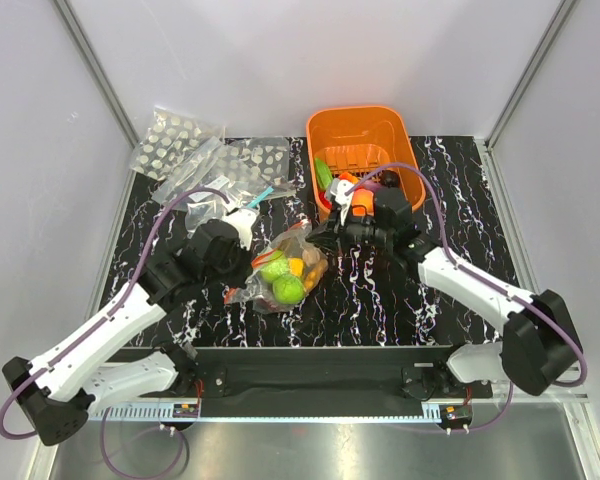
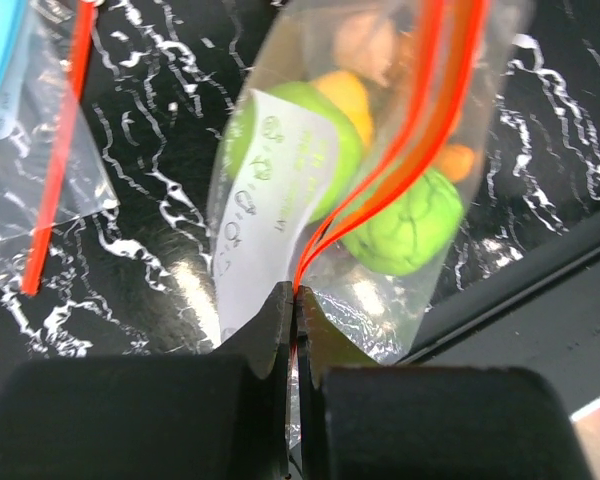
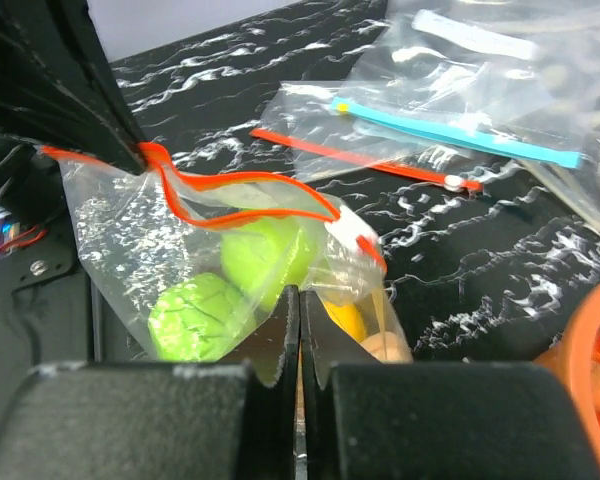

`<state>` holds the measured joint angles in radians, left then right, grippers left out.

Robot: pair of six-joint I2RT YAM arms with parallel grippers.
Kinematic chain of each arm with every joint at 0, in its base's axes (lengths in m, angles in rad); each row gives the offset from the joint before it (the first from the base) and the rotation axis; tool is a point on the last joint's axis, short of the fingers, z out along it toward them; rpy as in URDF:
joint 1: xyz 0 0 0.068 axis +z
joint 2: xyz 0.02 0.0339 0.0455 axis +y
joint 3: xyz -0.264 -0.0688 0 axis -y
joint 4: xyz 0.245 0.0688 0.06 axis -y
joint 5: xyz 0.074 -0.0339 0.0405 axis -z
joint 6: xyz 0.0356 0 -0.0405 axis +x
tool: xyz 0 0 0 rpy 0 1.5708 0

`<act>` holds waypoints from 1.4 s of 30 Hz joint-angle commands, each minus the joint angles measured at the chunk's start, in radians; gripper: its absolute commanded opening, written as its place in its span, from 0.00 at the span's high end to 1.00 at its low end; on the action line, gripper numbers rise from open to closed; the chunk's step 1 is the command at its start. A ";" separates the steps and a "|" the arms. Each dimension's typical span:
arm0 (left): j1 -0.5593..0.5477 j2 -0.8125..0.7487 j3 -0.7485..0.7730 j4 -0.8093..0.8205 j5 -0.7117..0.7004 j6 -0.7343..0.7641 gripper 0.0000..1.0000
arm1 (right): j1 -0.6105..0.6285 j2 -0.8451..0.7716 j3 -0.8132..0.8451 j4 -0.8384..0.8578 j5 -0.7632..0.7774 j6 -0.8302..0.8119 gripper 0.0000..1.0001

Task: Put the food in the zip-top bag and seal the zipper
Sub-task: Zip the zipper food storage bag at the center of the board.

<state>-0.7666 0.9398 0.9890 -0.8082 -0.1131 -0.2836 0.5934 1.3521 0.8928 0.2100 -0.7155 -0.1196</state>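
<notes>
The clear zip-top bag (image 1: 285, 272) lies mid-table and holds food: a green apple, a green cabbage and yellow and orange pieces (image 2: 346, 95). My left gripper (image 1: 248, 262) is shut on the red-orange zipper (image 2: 420, 110) at the bag's left end, as the left wrist view shows (image 2: 295, 295). My right gripper (image 1: 316, 238) is shut and empty near the bag's right side, seen in the right wrist view (image 3: 300, 300). There the zipper (image 3: 235, 205) bows apart, so the mouth stands open. More food, a green cucumber (image 1: 323, 172) and orange pieces (image 1: 346, 183), lies in the basket.
The orange basket (image 1: 365, 130) stands at the back right, just behind my right gripper. Spotted bags (image 1: 175, 140) lie at the back left. A blue-stripped bag (image 3: 460, 135) and another red-stripped bag (image 3: 360, 160) lie behind the held bag.
</notes>
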 commanded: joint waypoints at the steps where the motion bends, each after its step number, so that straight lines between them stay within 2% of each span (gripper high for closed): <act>1: 0.030 0.033 0.056 0.024 -0.057 0.011 1.00 | 0.057 -0.080 -0.006 -0.029 0.168 0.029 1.00; 2: 0.036 0.042 0.063 0.021 -0.054 0.015 1.00 | 0.136 -0.096 -0.011 -0.055 0.238 -0.010 1.00; 4: 0.055 0.070 0.098 0.017 -0.049 0.024 1.00 | 0.186 -0.126 -0.028 -0.076 0.379 -0.002 1.00; 11: 0.116 0.119 0.165 0.023 -0.112 0.026 1.00 | 0.218 -0.203 -0.110 -0.074 0.378 0.089 0.99; 13: 0.134 0.131 0.177 0.027 -0.117 0.029 1.00 | 0.226 -0.228 -0.150 -0.052 0.379 0.100 0.70; 15: 0.141 0.137 0.191 0.033 -0.112 0.047 1.00 | 0.226 -0.255 -0.179 -0.034 0.390 0.107 0.48; 20: 0.142 0.111 0.168 0.064 -0.057 0.081 1.00 | 0.224 -0.307 -0.245 0.005 0.447 0.065 0.34; 24: 0.141 0.071 0.120 0.090 -0.034 0.095 1.00 | 0.215 -0.282 -0.233 0.000 0.473 0.031 0.32; 29: 0.141 0.040 0.100 0.098 -0.025 0.103 1.00 | 0.128 -0.220 -0.189 0.040 0.329 0.049 0.26; 30: 0.141 0.037 0.099 0.098 -0.028 0.103 1.00 | 0.081 -0.206 -0.189 0.061 0.300 0.058 0.24; 33: 0.141 0.037 0.085 0.101 -0.019 0.101 1.00 | 0.007 -0.171 -0.172 0.140 0.127 0.075 0.18; 39: 0.142 0.039 0.076 0.106 -0.016 0.100 1.00 | -0.059 -0.041 -0.068 0.179 -0.077 0.029 0.12; 42: 0.142 0.040 0.074 0.104 -0.019 0.097 1.00 | -0.090 0.028 -0.034 0.244 -0.125 0.032 0.11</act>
<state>-0.6285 0.9955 1.0641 -0.7601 -0.1459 -0.1986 0.5316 1.3262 0.8047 0.3340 -0.7055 -0.0700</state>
